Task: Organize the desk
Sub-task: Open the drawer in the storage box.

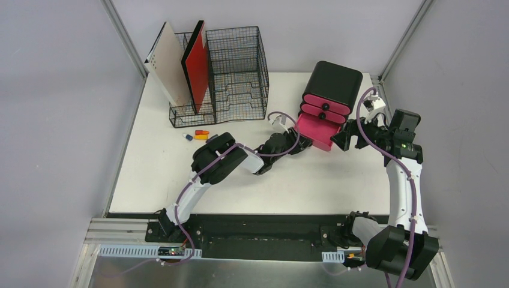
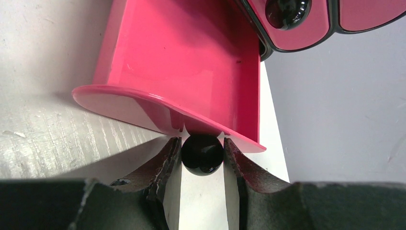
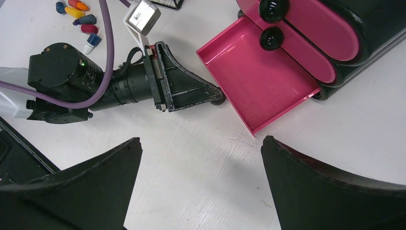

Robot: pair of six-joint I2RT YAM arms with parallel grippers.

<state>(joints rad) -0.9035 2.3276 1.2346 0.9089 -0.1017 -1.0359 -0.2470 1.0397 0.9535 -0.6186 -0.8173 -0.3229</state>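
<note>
The white desk (image 1: 312, 186) bears a black box with pink drawers (image 1: 333, 84) at the back right. Its bottom drawer (image 1: 315, 131) is pulled out and looks empty in the left wrist view (image 2: 182, 62) and the right wrist view (image 3: 258, 86). My left gripper (image 1: 303, 143) is shut on the drawer's black round knob (image 2: 202, 153), one finger on each side. My right gripper (image 1: 342, 141) is open and empty, hovering over bare desk (image 3: 201, 191) just right of the open drawer's front corner.
A black wire-mesh organizer (image 1: 231, 72) stands at the back left and holds a red board (image 1: 197, 66) and a white board (image 1: 171, 66). Several small coloured caps (image 1: 198, 135) lie in front of it, also in the right wrist view (image 3: 79, 19).
</note>
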